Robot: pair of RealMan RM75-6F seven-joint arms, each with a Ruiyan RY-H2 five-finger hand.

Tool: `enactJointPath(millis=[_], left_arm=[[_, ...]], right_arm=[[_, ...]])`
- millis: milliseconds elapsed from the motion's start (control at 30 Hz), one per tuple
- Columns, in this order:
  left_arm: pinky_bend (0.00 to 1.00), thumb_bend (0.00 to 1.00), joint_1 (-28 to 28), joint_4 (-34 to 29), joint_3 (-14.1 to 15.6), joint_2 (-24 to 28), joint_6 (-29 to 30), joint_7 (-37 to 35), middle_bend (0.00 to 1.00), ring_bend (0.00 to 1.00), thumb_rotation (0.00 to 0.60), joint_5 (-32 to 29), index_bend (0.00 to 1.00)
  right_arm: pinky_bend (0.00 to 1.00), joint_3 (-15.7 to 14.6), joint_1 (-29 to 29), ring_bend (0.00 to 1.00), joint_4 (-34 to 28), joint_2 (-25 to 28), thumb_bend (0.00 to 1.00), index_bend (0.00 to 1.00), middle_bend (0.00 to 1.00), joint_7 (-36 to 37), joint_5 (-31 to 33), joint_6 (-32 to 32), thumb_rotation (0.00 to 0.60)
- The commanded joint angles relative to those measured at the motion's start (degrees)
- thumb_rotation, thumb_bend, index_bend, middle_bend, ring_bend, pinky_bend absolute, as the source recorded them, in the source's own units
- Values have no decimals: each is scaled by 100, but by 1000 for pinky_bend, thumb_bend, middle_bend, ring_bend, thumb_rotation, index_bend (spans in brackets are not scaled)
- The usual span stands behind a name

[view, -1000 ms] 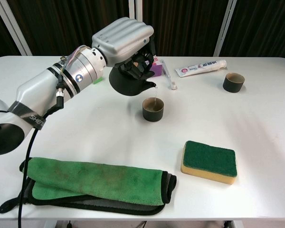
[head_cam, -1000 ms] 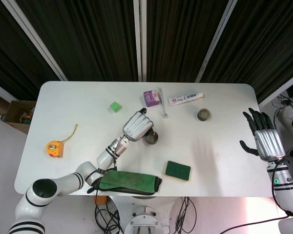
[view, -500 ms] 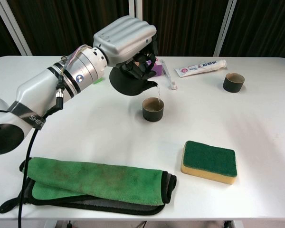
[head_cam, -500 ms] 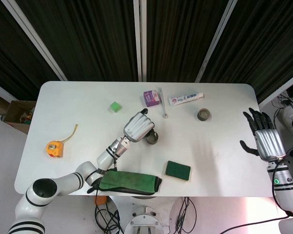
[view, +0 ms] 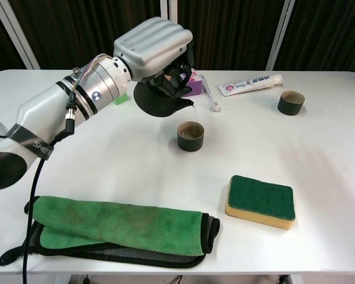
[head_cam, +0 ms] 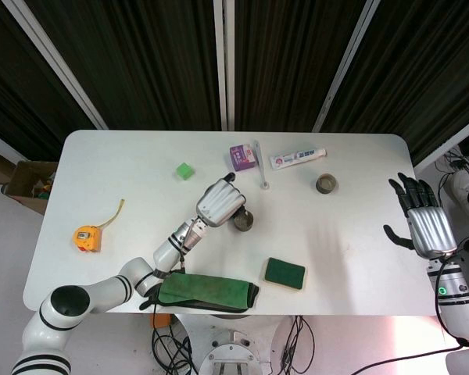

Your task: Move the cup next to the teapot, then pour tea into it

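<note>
— What changed? Your left hand (view: 157, 47) grips the teapot (view: 160, 100), still at about the same height.

— The cup (view: 190, 136) sits just under its spout; tea keeps trickling in. Your right hand (head_cam: 422, 223) stays spread, holding nothing.

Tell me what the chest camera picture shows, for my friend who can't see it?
The robot's left hand holds a dark teapot tilted over a dark cup, with a thin stream of tea falling in. On the white table there are also a green sponge, a folded green cloth and a toothpaste tube.
</note>
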Motion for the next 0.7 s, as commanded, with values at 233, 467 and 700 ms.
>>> enactJointPath(millis=[233,467,700], left_arm=[[417,286,8,-12,14,13,5,17,1000,985,600,9,1000],[417,286,12,-48,28,30,29,34,1000,985,600,34,1000],[417,286,15,-59,35,34,58,58,1000,985,600,55,1000]], right_arm=[[0,-1,0,0,-8,-4,248,0,0,-20,9,-5,600],[0,-3,6,0,-16,0,249,0,0,-21,4,-15,600],[0,-9,-5,0,-23,4,249,0,0,-26,5,-6,600]])
